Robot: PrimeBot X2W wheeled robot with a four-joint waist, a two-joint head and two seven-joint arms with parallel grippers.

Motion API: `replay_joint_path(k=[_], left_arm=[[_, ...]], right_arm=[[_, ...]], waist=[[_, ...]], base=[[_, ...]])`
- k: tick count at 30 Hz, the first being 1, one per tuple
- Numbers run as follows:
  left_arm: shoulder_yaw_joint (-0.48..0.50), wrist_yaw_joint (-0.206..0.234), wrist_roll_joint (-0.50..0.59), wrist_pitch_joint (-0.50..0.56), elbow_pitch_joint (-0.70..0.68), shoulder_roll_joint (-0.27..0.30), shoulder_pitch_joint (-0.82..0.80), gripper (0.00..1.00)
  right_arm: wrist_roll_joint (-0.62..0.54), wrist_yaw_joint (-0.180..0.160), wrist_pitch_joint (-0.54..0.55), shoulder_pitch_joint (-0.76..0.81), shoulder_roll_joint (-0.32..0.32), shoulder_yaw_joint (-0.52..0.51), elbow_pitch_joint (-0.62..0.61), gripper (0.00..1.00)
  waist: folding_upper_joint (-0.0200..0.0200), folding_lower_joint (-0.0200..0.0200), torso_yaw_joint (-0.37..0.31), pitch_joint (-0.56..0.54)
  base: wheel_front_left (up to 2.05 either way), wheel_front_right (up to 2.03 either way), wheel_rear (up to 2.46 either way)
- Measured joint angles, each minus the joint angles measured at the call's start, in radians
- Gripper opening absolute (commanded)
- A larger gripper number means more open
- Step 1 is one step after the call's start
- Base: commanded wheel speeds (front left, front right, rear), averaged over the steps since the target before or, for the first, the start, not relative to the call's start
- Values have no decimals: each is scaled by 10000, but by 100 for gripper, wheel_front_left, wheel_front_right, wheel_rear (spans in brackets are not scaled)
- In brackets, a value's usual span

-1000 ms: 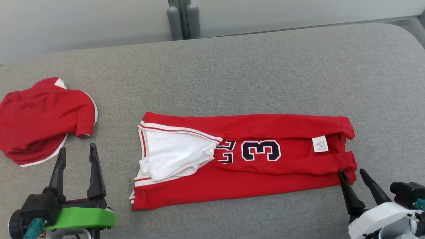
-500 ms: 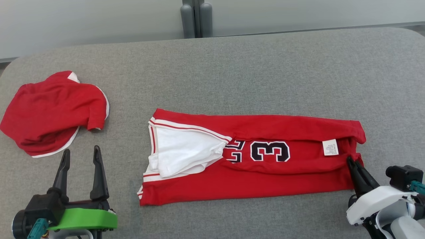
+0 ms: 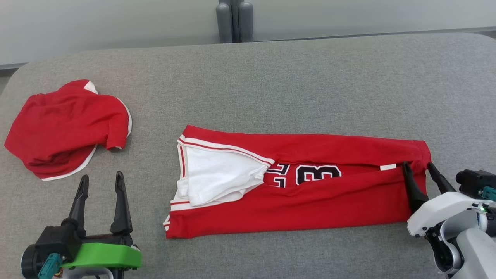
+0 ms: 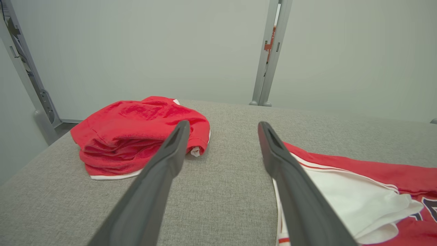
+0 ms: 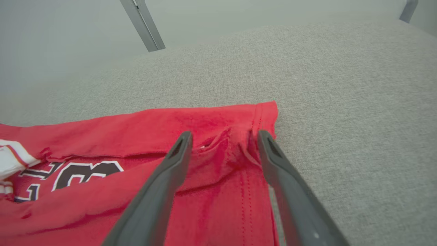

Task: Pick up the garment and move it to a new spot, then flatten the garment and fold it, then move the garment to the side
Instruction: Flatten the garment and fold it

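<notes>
folded red jersey; right claw (image 3: 417, 166) wide astride garment (image 3: 310, 209)

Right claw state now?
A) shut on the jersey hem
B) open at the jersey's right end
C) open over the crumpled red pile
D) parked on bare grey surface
B: the right claw has its fingers spread over the hem end of the jersey, not closed on cloth.

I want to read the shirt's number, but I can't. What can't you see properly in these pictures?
- Black number on the long folded red jersey: head and right wrist views, lower part covered by the jersey's own folded flap.
- Small white label: head view, mostly tucked under that flap, print too small to read.
- Crumpled red garment: head and left wrist views, bunched up, so any print is hidden in its folds.
</notes>
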Motion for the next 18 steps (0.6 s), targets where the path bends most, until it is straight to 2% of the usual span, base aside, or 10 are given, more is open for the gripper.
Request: replay_joint_path(k=[10, 18], left_arm=[[140, 0, 2, 0, -29, 0, 58, 100], [173, 0, 31, 0, -102, -2, 64, 100]], right_arm=[[-69, 0, -982, 451, -13, 50, -359, 100], [-336, 0, -1164, 832, -4, -215, -604, 100]], waist=[[0, 0, -168, -294], [0, 0, -391, -415]], base=[[0, 0, 0], [0, 0, 0]])
